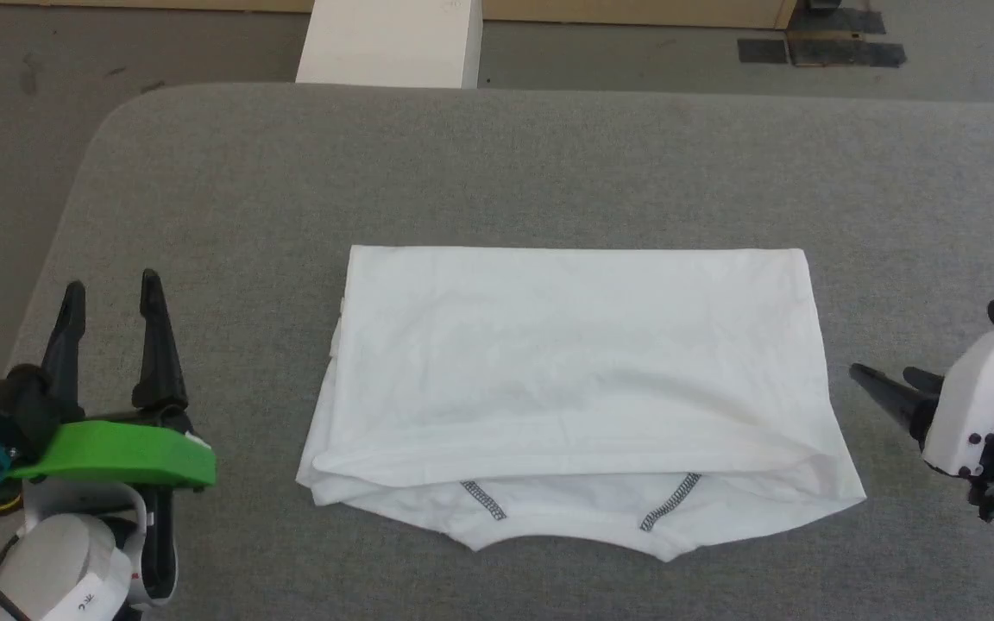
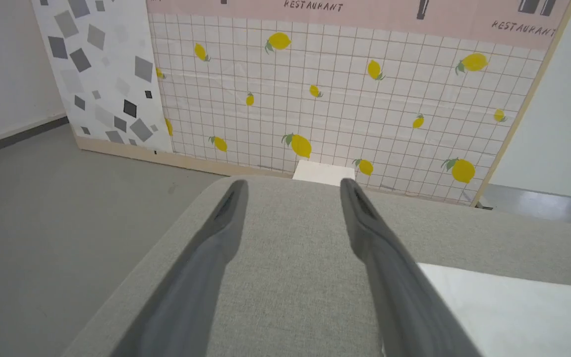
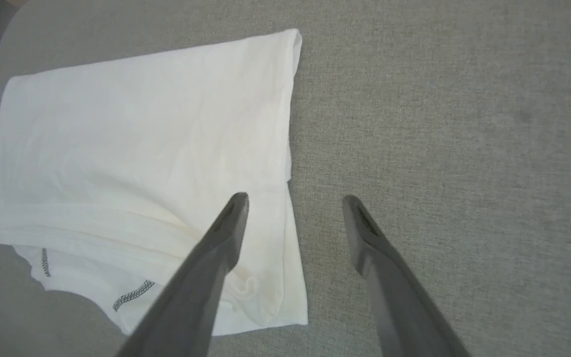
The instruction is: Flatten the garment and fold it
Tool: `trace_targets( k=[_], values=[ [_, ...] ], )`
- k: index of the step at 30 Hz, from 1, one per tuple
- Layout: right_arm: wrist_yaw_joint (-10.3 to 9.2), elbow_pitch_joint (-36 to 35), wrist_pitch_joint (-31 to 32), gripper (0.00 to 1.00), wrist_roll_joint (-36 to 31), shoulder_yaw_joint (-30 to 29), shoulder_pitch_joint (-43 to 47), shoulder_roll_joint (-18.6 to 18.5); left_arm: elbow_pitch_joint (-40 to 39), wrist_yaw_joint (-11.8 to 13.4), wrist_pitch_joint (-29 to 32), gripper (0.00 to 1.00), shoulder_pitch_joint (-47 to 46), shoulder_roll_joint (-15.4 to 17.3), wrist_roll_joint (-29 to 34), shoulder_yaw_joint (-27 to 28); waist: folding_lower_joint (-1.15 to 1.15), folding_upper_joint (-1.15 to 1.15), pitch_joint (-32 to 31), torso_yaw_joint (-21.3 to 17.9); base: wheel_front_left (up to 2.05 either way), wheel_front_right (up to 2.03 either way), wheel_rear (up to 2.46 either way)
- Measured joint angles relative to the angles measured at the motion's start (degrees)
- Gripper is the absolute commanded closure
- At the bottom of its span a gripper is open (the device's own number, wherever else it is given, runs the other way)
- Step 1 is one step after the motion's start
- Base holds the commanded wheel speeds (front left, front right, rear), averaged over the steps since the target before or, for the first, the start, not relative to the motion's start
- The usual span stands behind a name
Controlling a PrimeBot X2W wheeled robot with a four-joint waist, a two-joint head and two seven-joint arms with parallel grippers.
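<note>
Left gripper [image 1: 112, 283]: fingers spread wide, holding nothing, over the table to the garment's left. Right gripper [image 1: 883, 373]: likewise spread and empty, near the garment's right edge, apart from it. Garment [image 1: 575, 362]: white, folded into a broad rectangle, mid-table; two dark zigzag seams [image 1: 483, 499] show under the near layer. Table [image 1: 549, 164]: grey fabric top. White box [image 1: 389, 39]: beyond the far edge, on grey floor [image 1: 22, 52].

Big grey cloth table [image 1: 497, 172], grey floor [image 1: 22, 52] around it, white box [image 1: 389, 39] at twelve o'clock, board with yellow lemons [image 2: 345, 89] behind it, white wall [image 2: 563, 124] at two o'clock
</note>
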Motion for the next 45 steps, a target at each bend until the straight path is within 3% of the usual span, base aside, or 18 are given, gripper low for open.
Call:
trace_targets(
  k=[7, 14, 22, 23, 25, 32, 35, 41, 45],
  values=[
    [0.00, 5.2, 3.0, 0.00, 2.5, 6.1, -2.4, -2.4, -4.5, -4.8, -0.3, 0.00, -1.8, -7.2, 12.0, 3.7, 0.00, 0.00, 3.9, 1.3, 0.00, 0.00, 0.00],
    [0.00, 7.0, 2.3, 0.00, 5.8, 10.5, -4.3, -3.4, -3.8, -9.3, -0.3, 0.00, -1.1, -13.1, 15.4, 8.0, 0.00, 0.00, 6.3, 3.0, 0.00, 0.00, 0.00],
    [0.00, 9.0, 0.1, 0.00, 7.5, 15.6, -6.8, -4.4, -1.5, -13.7, -0.3, 0.00, -0.8, -17.1, 18.2, 10.9, 0.00, 0.00, 6.5, 4.1, 0.00, 0.00, 0.00],
    [0.00, 9.4, -0.1, 0.60, 7.5, 16.0, -6.8, -4.8, -1.3, -14.1, -0.3, 0.00, -0.8, -17.5, 18.4, 11.2, 0.00, 0.00, 6.3, 4.1, 0.00, 0.00, 0.00],
    [0.01, 10.0, -0.7, 1.00, 7.4, 16.4, -7.0, -5.3, -1.0, -14.8, -0.3, 0.00, -0.6, -18.2, 18.8, 11.8, 0.00, 0.00, 6.0, 4.1, 0.00, 0.00, 0.00],
    [0.07, 12.9, -2.6, 1.00, 7.5, 15.0, -6.7, -6.7, -0.3, -16.8, -0.3, 0.00, 0.3, -20.4, 21.0, 13.8, 0.00, 0.00, 4.7, 3.4, 0.00, 0.00, 0.00],
    [0.07, 14.8, -2.6, 1.00, 5.6, 10.4, -5.9, -9.9, -0.1, -17.6, -0.3, 0.00, 0.6, -21.4, 21.4, 14.8, 0.00, 0.00, 4.1, 2.8, 0.00, 0.00, 0.00],
    [0.05, 18.5, -3.1, 1.00, -6.9, 1.6, -5.2, -14.2, 0.1, -18.6, -0.3, 0.00, 0.9, -22.5, 21.9, 15.6, 0.00, 0.00, 3.5, 2.5, 0.00, 0.00, 0.00],
    [0.03, 19.1, -2.8, 1.00, -13.5, -2.4, -5.2, -12.5, 0.4, -19.3, -0.3, 0.00, 1.4, -23.5, 22.0, 16.1, 0.00, 0.00, 2.8, 2.2, 0.00, 0.00, 0.00]
  ],
)
